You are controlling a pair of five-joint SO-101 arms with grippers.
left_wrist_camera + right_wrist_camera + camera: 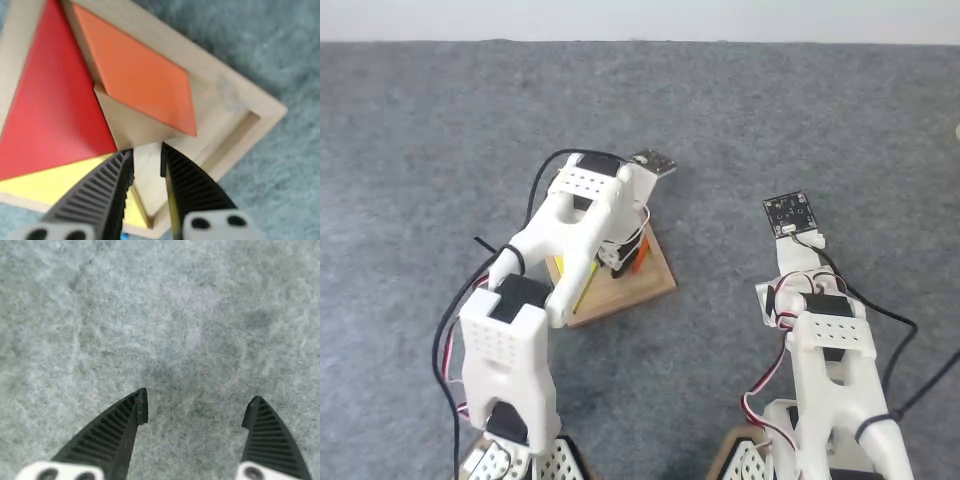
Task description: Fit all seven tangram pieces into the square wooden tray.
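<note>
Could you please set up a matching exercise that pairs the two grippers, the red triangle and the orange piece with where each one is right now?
Things:
1. left gripper
2. right gripper
3. red triangle
4. orange parallelogram

Places:
A. in the wooden tray, between the orange parallelogram and the yellow piece
B. over bare grey carpet, fingers wide apart
C. over the tray's bare wood, fingers narrowly apart
D. in the tray, red along one edge, bare wood along another

Pairs: 1-C, 2-B, 3-A, 4-D
</note>
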